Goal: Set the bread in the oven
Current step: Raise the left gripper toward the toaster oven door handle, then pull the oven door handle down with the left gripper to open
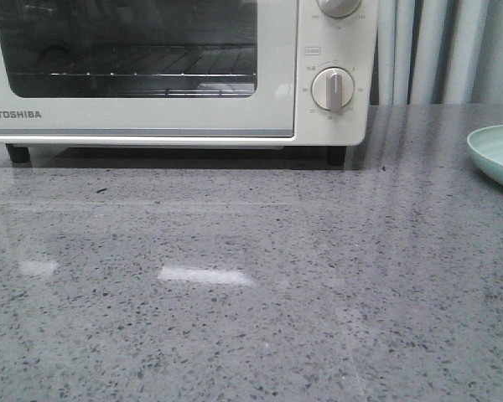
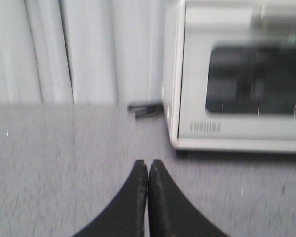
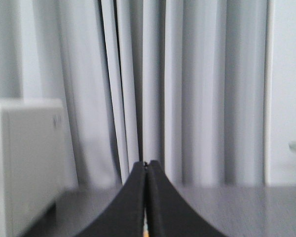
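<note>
The bread appears in no view, so its location cannot be told; judged from the task, it should be light, soft and crushable, best gripped gently across its thick middle. The oven (image 1: 176,71) stands at the tabletop's (image 1: 251,293) far left edge, door closed. A pale green dish (image 1: 499,155) is cut off at the right edge. Left pincer (image 2: 148,165) and right pincer (image 3: 146,164) are clenched, empty.

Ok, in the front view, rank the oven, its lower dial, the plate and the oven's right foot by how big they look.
1. Oven, though cropped by the frame.
2. Plate, only partly in view.
3. Lower dial.
4. Right foot.
</note>
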Controlling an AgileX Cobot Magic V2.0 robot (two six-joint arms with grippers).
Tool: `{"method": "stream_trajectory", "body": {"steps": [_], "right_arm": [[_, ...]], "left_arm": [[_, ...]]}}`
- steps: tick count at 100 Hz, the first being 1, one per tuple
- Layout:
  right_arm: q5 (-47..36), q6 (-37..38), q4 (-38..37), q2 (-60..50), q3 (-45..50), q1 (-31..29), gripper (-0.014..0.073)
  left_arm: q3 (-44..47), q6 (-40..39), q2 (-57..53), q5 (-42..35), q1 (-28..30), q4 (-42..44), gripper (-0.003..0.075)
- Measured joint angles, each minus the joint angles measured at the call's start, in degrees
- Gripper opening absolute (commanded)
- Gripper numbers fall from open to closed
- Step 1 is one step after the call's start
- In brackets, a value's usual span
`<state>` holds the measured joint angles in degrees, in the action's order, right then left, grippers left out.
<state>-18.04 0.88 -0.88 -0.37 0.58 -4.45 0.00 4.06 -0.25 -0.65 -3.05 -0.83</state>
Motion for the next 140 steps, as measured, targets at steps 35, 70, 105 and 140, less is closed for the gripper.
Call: {"method": "stream_trajectory", "body": {"steps": [35,70,105,140], "right_arm": [[4.09,16.31,-0.08,0.0,-1.94,0.0,-0.0069],[39.5,17.94,-0.08,9.32,-21.7,0.02,-0.0069],[41.88,11.33,-0.08,25.53,-34.0,0.12,-0.007],[52.98,1.75,-0.08,35.19,-47.27,5.41,-0.007]], "left_arm": [[0.0,-5.1,0.0,-20.2,0.0,-5.1,-0.0022],[-5.81,-13.68,2.79,-11.07,-1.05,-7.14,-0.0022],[-28.3,-13.82,25.17,0.18,-14.69,-0.59,-0.0022],[-48.06,-13.82,51.73,8.56,-23.68,4.66,-0.0022]]}}
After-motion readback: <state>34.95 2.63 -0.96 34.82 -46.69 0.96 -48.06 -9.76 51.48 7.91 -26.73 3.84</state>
